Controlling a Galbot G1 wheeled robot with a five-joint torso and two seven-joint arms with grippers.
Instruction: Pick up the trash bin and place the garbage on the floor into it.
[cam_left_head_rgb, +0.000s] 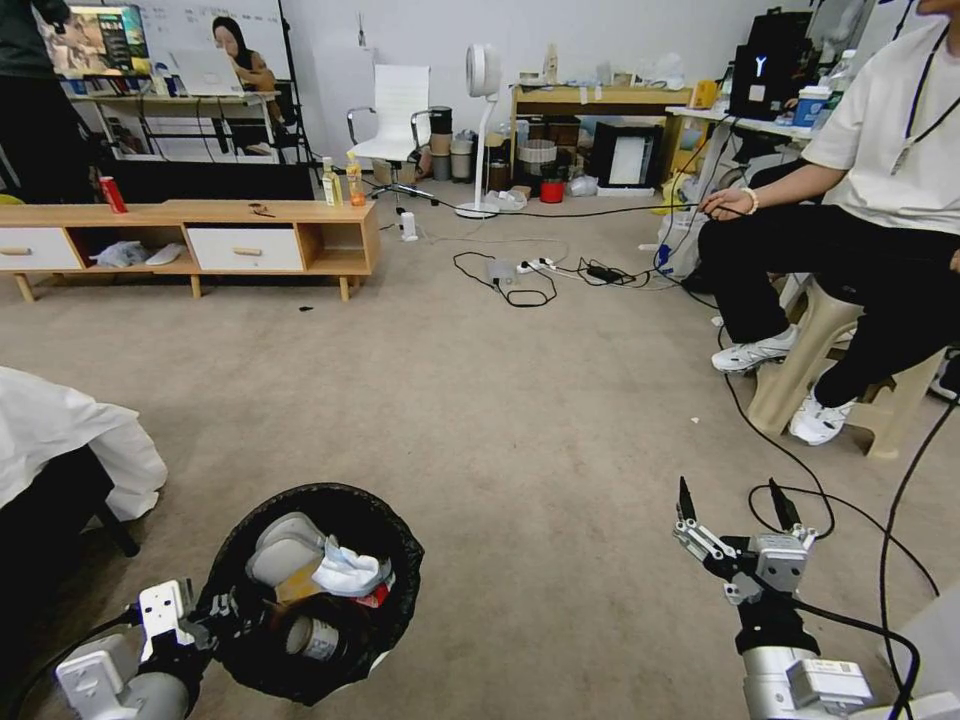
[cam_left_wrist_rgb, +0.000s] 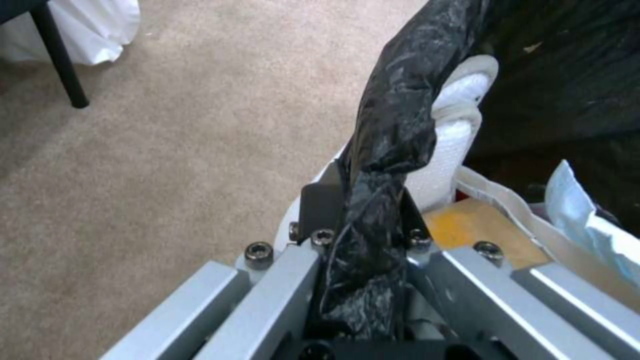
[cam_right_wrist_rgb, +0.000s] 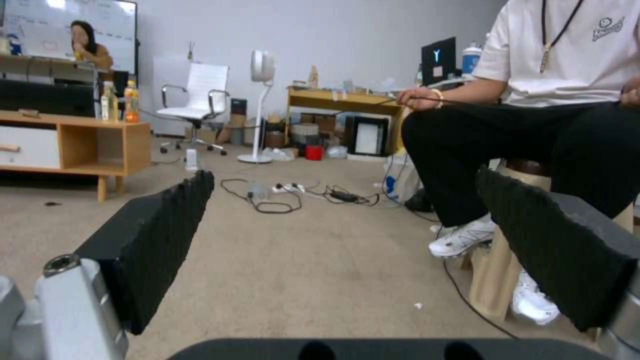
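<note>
A little litter is seen on the carpet (cam_left_head_rgb: 520, 430) nearby. The trash bin (cam_left_head_rgb: 315, 590), seemingly full, is gripped at its rim by the left gripper (cam_left_head_rgb: 215, 612); the right gripper (cam_left_head_rgb: 735, 515) is held wide open, empty. A final floor check is probably called for.

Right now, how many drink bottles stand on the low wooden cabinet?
2. A bottle of yellow drink and a bottle of orange drink stand side by side on the low wooden cabinet, near its end toward the white chair. No others show.

L gripper (cam_left_head_rgb: 215, 612) low at left, fingers clamped tight. R gripper (cam_left_head_rgb: 735, 505) low at right, fingers spread wide, w/ nothing between them.
</note>
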